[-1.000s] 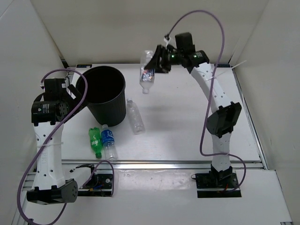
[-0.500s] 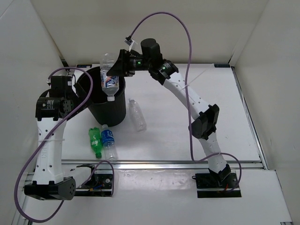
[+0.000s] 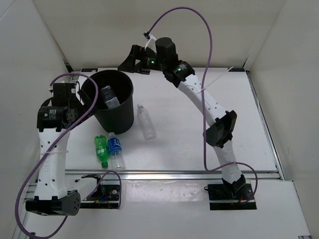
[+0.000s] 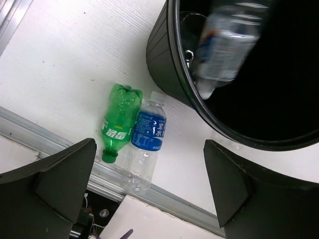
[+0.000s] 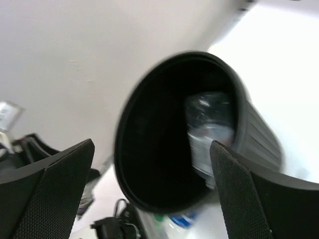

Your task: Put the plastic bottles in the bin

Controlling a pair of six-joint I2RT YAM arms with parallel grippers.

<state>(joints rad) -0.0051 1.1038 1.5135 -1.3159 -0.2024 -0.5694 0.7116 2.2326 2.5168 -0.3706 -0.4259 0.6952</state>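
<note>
Showing one bottle (image 3: pixel 107 95) in the bin (image 3: pixel 121 118), upper left; we count green bottle (image 3: pixel 101 148), blue-label bottle (image 3: pixel 115 148), clear bottle (image 3: pixel 145 123) outstanding; right gripper (image 3: pixel 127 63) spread empty.

Blurred bottle (image 4: pixel 227 42) inside bin (image 4: pixel 164 55)

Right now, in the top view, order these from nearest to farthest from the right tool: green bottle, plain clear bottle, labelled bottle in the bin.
1. Labelled bottle, inside the bin, close by the right tool.
2. Plain clear bottle, lying just right of the bin.
3. Green bottle, in front of the bin, toward the arm bases.
</note>
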